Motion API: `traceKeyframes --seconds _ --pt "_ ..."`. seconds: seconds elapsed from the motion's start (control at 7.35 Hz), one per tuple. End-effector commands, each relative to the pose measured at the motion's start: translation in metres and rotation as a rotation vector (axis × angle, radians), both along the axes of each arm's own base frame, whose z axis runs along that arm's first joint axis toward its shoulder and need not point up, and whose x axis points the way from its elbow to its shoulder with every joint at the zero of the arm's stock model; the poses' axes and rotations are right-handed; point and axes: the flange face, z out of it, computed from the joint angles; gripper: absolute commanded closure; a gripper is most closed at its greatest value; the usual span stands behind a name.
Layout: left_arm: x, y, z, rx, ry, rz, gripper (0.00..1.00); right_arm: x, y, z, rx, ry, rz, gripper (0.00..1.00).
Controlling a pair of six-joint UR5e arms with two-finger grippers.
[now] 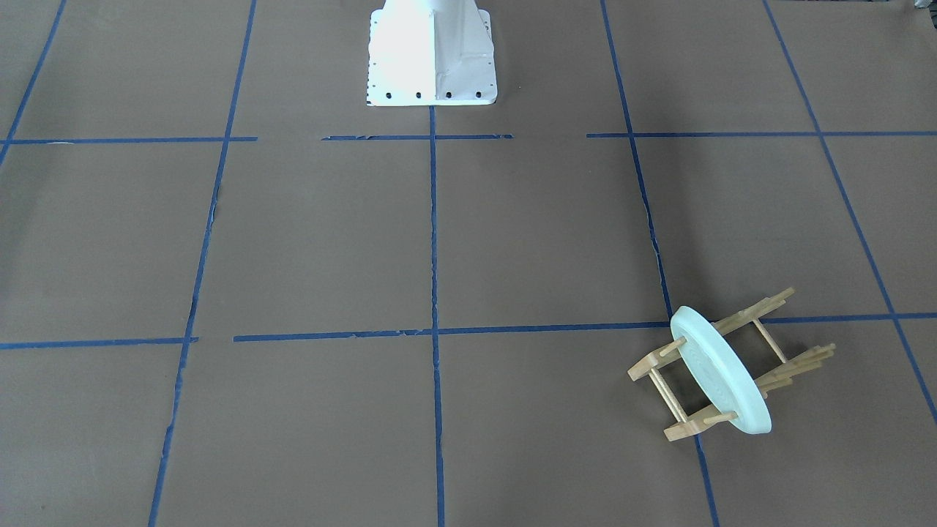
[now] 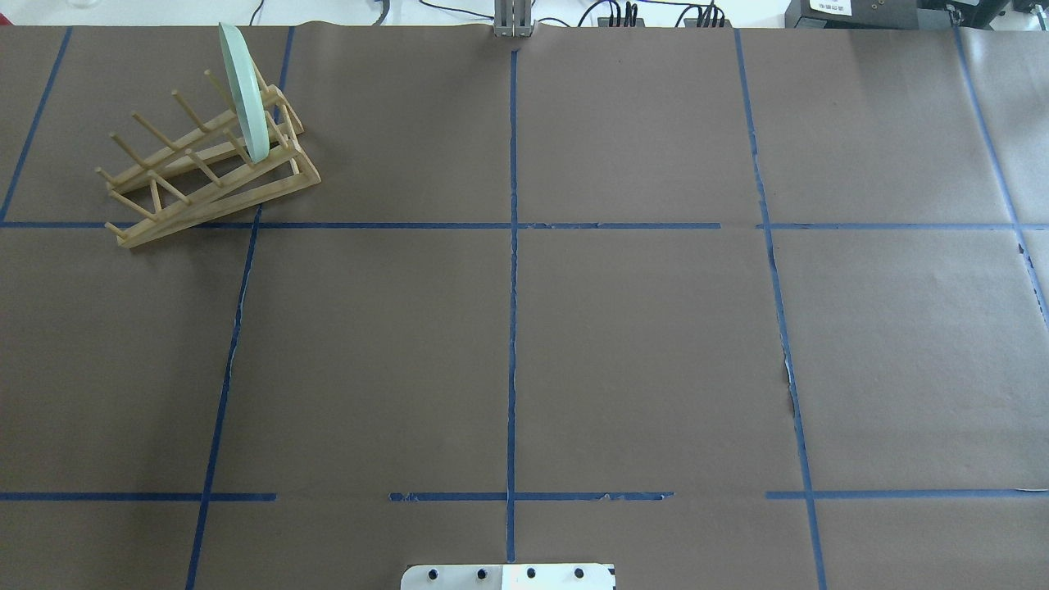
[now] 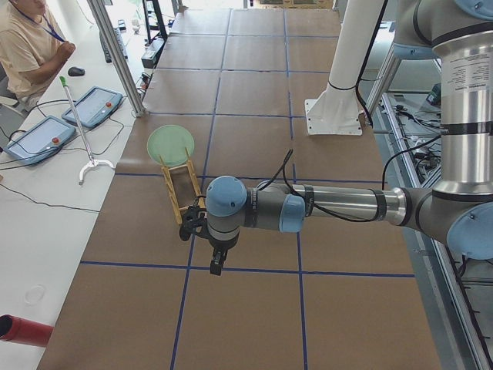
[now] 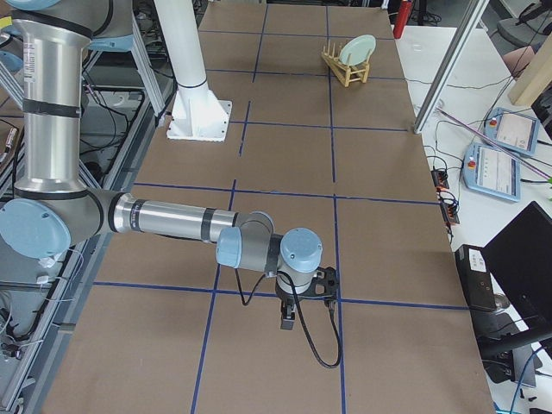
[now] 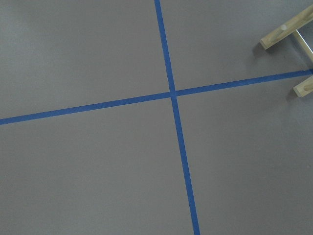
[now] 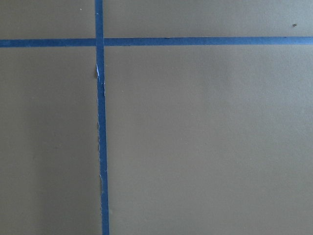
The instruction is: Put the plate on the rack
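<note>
Plate (image 2: 246,106) stands upright in rack (image 2: 246,190), apart from left claw (image 3: 217,264)

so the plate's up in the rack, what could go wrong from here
The plate stands on edge in the end slot of the rack, so a nudge might tip it out over that end. The left gripper hangs close to the rack, and a careless move could clip it.

Left claw (image 3: 218,264) and right claw (image 4: 287,320) both point downward, openness unclear.
</note>
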Motion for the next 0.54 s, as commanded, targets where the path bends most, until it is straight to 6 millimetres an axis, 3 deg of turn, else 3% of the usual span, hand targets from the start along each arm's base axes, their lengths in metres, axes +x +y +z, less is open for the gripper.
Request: traceKeyframes --seconds 0.0,0.41 --pt "0.0009 0.0000 0.0047 -0.018 0.002 0.002 0.00 0.0000 0.0000 0.0000 0.001 0.000 -0.001 0.00" --pt "-0.0001 -0.0006 0.0106 -0.144 0.005 -0.004 0.00 0.0000 0.0008 0.0006 -0.002 0.000 0.001 0.00"
